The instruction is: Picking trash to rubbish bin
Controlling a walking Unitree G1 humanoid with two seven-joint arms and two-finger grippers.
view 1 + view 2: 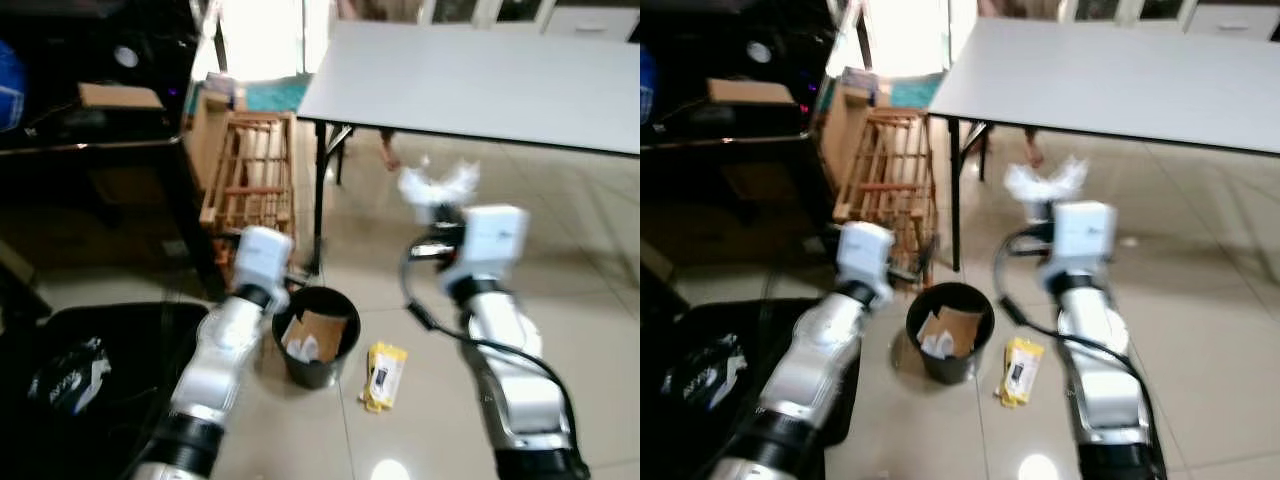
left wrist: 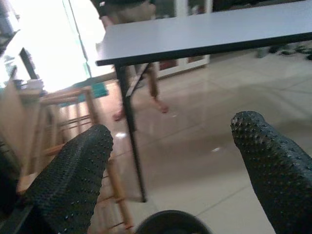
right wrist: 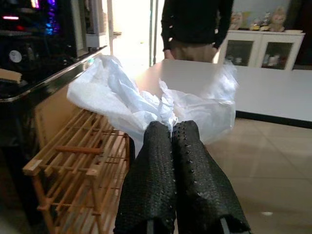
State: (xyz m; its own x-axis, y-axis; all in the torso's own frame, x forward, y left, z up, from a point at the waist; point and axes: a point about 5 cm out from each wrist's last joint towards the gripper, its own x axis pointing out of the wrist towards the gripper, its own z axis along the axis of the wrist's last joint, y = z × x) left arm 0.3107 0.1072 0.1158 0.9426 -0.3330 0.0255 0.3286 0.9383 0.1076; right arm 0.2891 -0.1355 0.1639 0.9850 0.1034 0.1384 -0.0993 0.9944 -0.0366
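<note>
A small black rubbish bin (image 1: 316,348) stands on the tiled floor between my two arms, with cardboard and paper scraps inside. A yellow packet (image 1: 384,375) lies on the floor just right of the bin. My right gripper (image 3: 171,134) is raised to the right of and above the bin, shut on a crumpled white plastic bag (image 1: 436,184) that fans out past its fingers. My left gripper (image 2: 170,161) hangs open above the bin's left side, holding nothing; the bin's rim (image 2: 170,217) shows just below its fingers.
A grey table (image 1: 480,80) on black legs stands behind the bin. A wooden rack (image 1: 250,170) leans at the left beside a dark desk. A black bag (image 1: 90,380) lies at the lower left. A person (image 3: 195,27) stands beyond the table.
</note>
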